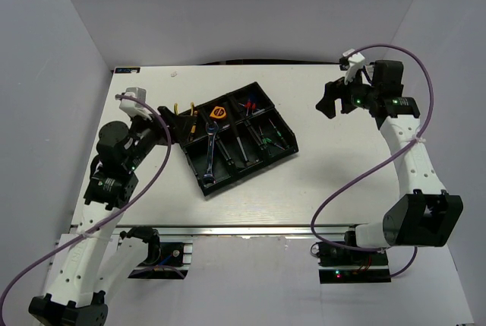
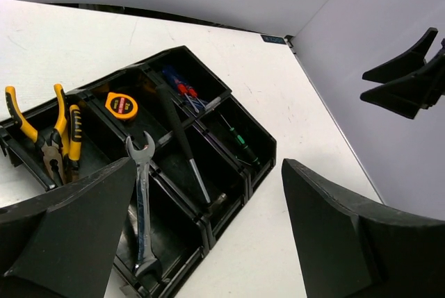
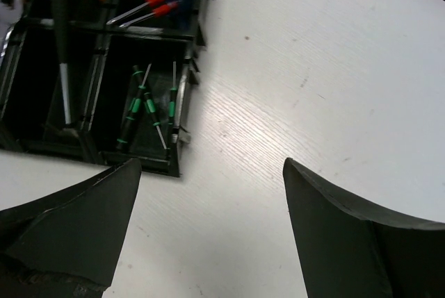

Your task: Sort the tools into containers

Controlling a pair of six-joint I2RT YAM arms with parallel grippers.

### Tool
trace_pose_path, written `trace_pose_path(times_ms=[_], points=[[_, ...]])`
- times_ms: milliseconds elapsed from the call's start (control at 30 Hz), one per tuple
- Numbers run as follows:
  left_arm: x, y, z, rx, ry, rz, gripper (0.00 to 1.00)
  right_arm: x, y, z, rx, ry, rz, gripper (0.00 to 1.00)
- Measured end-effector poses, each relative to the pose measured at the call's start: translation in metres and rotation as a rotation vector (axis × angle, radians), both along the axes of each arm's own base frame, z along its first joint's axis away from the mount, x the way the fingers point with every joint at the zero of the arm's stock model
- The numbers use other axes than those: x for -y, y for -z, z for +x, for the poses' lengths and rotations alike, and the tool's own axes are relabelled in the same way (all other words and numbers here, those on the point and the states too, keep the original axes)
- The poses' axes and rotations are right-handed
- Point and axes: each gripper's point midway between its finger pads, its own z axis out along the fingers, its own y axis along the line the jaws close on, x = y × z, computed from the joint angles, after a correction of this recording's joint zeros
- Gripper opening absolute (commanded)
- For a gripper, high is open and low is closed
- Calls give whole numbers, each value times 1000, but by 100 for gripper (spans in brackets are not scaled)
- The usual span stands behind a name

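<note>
From above, I see the tray (image 1: 251, 170) mid-table, my left gripper (image 1: 168, 118) at its left corner, right gripper (image 1: 331, 102) well apart.

Left wrist: jaws wide, empty; pliers (image 2: 59, 138), tape measure (image 2: 120, 105), wrench (image 2: 142, 201) lie in separate compartments.

Right wrist: jaws wide, empty; green screwdrivers (image 3: 142, 107) in a corner compartment.

This looks like a robotics lab test cell: a white desk (image 1: 342, 181) boxed in by plain white panels (image 1: 53, 75), two robot arms (image 1: 114, 159) bolted to an aluminium rail (image 1: 250, 229), looping purple cables (image 1: 323, 204), lit circuit boards (image 1: 353, 271) at the near edge, one black tray (image 1: 247, 176) of tools staged
</note>
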Motion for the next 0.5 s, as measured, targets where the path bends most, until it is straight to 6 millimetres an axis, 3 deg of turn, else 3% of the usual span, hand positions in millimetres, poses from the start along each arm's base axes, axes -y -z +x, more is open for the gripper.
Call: trace_pose_path(times_ms=[300,500], points=[[-3,6,-19,2,1,-34,98,23,-8,-9,71,170,-30,89],[-5,-2,-28,32,1,-54,98,29,-8,-11,87,211,-39,89]])
